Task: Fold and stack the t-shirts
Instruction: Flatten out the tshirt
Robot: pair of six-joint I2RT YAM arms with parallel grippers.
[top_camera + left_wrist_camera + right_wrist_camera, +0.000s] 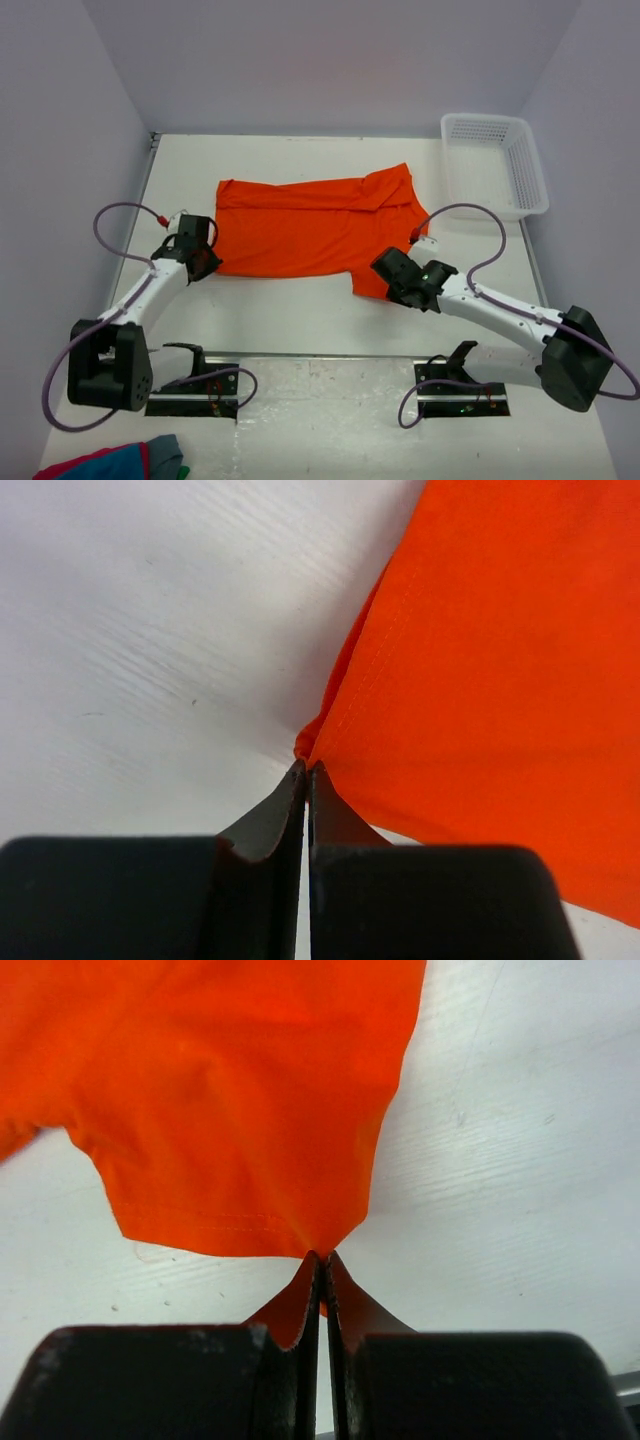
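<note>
Right now we see one bright orange t-shirt (305, 232) spread over the middle of the white table (300, 325), lying mostly flat with a few soft creases. From the top view its long side runs from 9 o'clock to 3 o'clock. A folded, rumpled part sits at its 1 o'clock corner, and a flap of cloth reaches down toward the arms at its 5 o'clock corner.

Our left claw (205, 262) sits at the shirt's 8 o'clock corner. In the left wrist view its two dark fingers are pressed together, and the orange hem corner is pinched right at their tips, so it is clenched on the t-shirt. The cloth fans away from the tips toward 1 o'clock, with bare table toward 10 o'clock.

Our right claw (388, 268) is at the shirt's 5 o'clock flap. In the right wrist view its fingers are likewise closed tight, with a point of orange cloth caught between them, so it too is grasping the t-shirt. The stitched hem runs off toward 9 o'clock from the tips, and bare table lies toward 2 o'clock.

A white mesh basket (528, 178) stands at 2 o'clock on the table, close beside the shirt. A red, blue and grey cloth bundle (125, 462) lies at 7 o'clock, at the near edge beside the left arm's base.
</note>
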